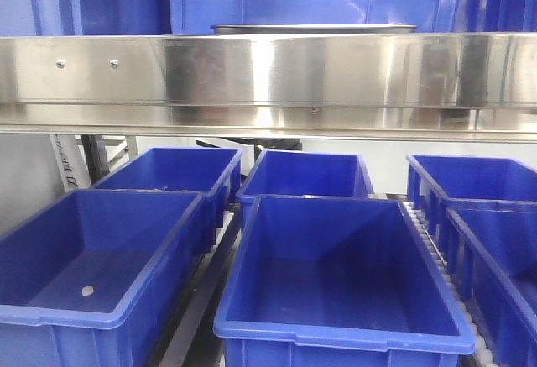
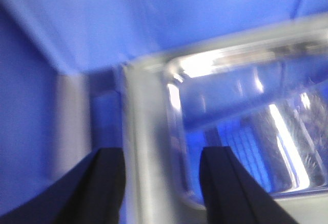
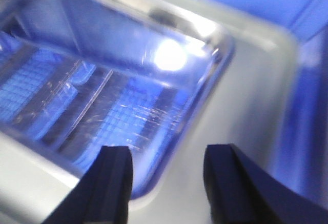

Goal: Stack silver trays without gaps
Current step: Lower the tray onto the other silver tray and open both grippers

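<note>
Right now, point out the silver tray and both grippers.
silver tray [image 3: 113, 101]: right wrist view, reflective floor.
left gripper [image 2: 161, 155]: left wrist view, between fingertips.
right gripper [image 3: 166, 152]: right wrist view, between fingertips.

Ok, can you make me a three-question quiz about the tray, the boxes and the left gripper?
1. Where is the silver tray in the front view? A) above the steel rail B) on the floor C) hanging under the rail
2. What colour are the bins? A) red B) blue C) green
3. How is the left gripper? A) open B) shut C) missing
Answers: 1 A, its rim shows just over the rail's top edge; 2 B, every bin is blue; 3 A, its jaws stand apart.
</note>
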Motion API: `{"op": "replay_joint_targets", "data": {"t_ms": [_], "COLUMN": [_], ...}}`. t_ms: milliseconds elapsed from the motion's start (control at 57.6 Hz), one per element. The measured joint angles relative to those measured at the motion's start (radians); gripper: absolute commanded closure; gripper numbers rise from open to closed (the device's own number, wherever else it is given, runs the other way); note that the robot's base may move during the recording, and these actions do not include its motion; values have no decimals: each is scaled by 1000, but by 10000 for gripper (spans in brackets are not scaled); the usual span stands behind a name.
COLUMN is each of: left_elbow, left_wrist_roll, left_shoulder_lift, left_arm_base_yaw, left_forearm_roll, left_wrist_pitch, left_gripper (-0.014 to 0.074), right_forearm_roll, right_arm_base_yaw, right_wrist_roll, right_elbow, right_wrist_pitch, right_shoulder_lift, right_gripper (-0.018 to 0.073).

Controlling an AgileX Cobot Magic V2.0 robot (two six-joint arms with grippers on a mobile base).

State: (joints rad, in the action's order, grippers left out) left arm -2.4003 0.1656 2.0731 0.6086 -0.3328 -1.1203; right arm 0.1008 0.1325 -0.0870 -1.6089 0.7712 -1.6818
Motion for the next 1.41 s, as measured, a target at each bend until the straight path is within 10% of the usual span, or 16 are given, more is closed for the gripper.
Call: {"op": "replay_joint_targets", "data": {"t_ms": [104, 208, 1024, 1406], "left_elbow": [-15, -19, 12, 684], "left_wrist_roll": [0, 0, -105, -112], "left_shoulder_lift": [-47, -106, -732, -1283], "left_arm_base_yaw": [-2, -2, 28, 28], "left_forearm_roll": [-5, -9, 15, 89], "left_wrist_pitch": [-12, -24, 44, 162], "left_gripper": [638, 596, 602, 602], "right_forearm_roll": [-4, -4, 19, 33], "right_arm_base_yaw": [0, 0, 0, 0], "right_wrist_roll": [0, 0, -9, -11], "right_elbow": [0, 0, 582, 663], "right_wrist_pitch": [4, 24, -227, -228], "right_shoulder_lift": [71, 152, 1114, 1325], "right_gripper": [498, 662, 640, 640]}}
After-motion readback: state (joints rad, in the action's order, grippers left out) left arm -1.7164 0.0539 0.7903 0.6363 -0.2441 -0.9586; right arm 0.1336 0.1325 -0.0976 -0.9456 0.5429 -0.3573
